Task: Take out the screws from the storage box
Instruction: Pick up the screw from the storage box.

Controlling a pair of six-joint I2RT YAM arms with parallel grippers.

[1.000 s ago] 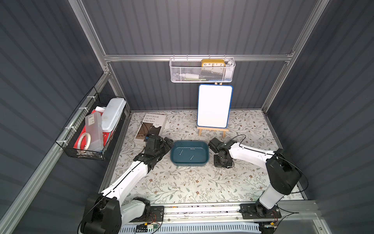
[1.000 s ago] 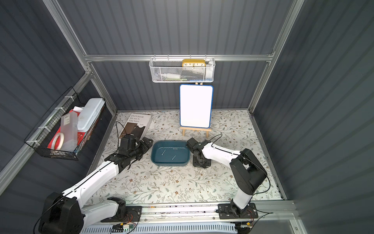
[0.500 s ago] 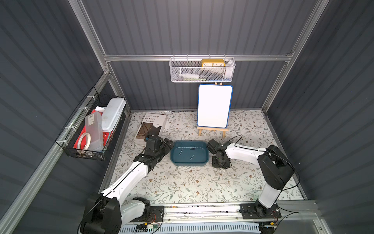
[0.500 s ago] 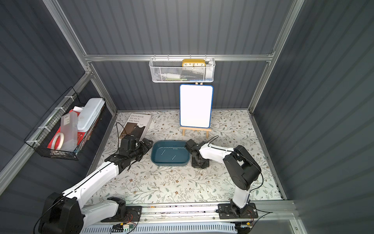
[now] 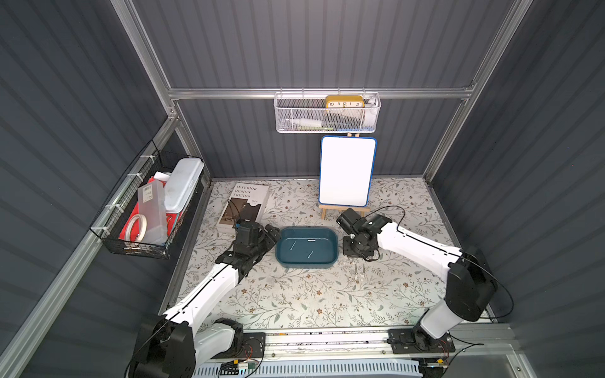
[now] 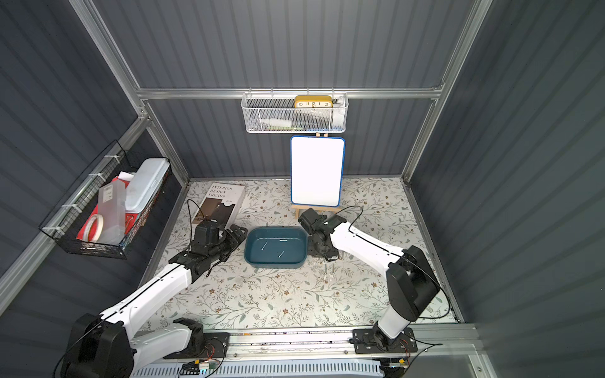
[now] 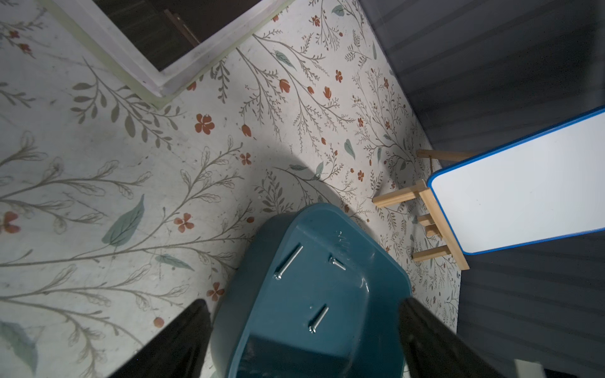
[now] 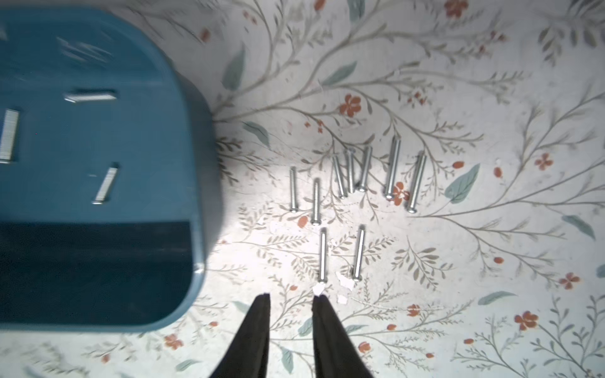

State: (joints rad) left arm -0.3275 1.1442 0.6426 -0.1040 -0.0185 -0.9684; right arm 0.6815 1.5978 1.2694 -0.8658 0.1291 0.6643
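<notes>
The teal storage box (image 5: 330,258) (image 6: 296,260) lies mid-table and holds three screws (image 5: 293,245) (image 7: 288,261) (image 8: 105,183). Several more screws (image 8: 360,173) (image 5: 358,269) lie in rows on the floral table just right of the box. My left gripper (image 5: 273,234) (image 7: 302,302) is open, with its fingers (image 7: 183,340) in the air above and left of the box. My right gripper (image 5: 357,257) (image 8: 289,299) points down at the table right of the box. It is slightly open and empty, with its tips well above the screws.
A whiteboard on a wooden easel (image 5: 347,171) stands behind the right arm. A book (image 5: 244,204) lies behind the left gripper. A black wire basket (image 5: 147,209) hangs on the left wall and a white mesh basket (image 5: 327,114) on the back wall. White chips (image 8: 343,284) dot the table.
My right arm's elbow swung in towards the middle and back out while its hand stayed right of the box. The left arm and the box have not moved.
</notes>
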